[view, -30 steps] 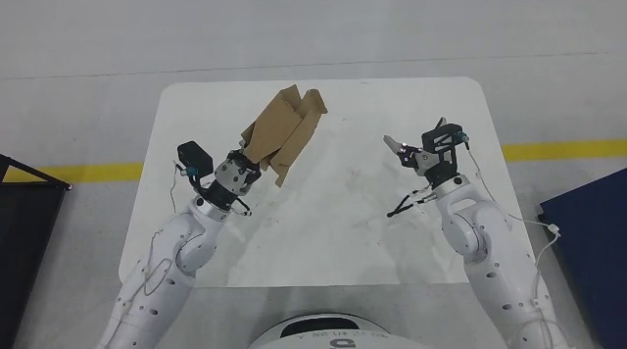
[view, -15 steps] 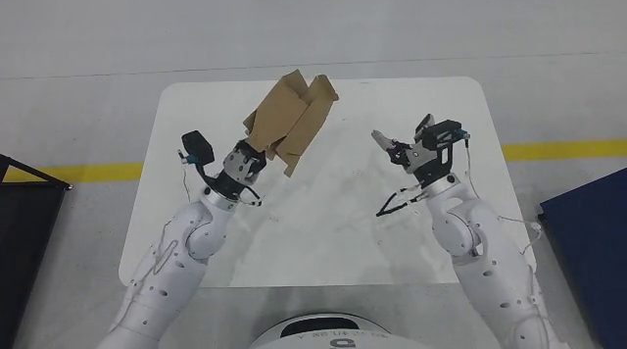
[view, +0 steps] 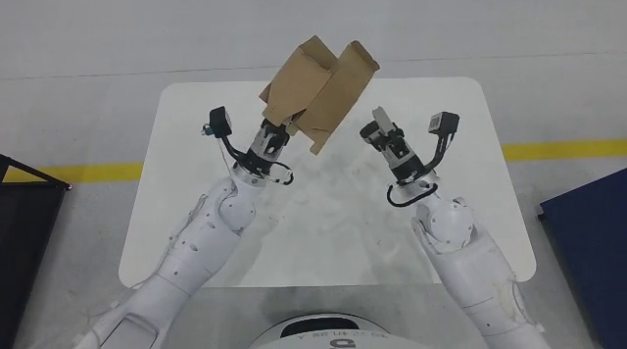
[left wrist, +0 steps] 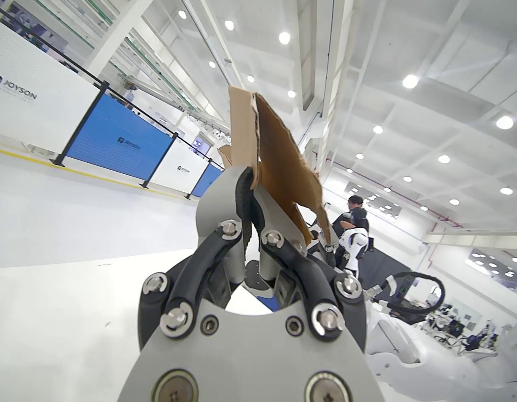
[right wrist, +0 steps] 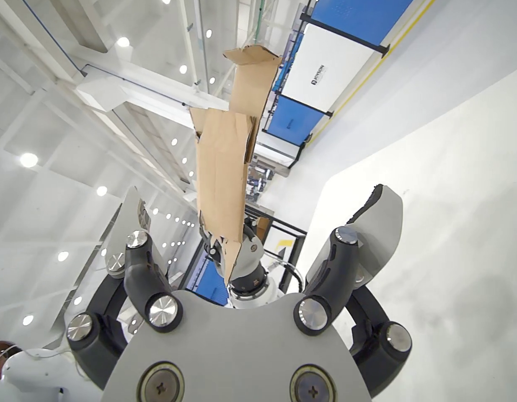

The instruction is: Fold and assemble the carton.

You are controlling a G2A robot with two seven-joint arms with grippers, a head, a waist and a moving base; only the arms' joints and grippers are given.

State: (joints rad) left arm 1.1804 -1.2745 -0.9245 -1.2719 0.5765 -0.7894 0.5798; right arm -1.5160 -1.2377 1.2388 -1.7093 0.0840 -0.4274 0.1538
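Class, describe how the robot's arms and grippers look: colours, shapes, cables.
The left arm and right arm are rounded white shells, with thin black cables at the wrists and a small dark camera box each. The left gripper and right gripper match: grey metal base plate, black link bars with silver bolts, two grey fingers with black pads.

Left pincer point(left wrist: 251, 188) clamped tight on a brown carton point(left wrist: 283, 161) edge, cardboard standing out past the fingertips, corrugated edge showing, ragged flap hanging to one side, white table point(left wrist: 65, 328) beneath the pincer
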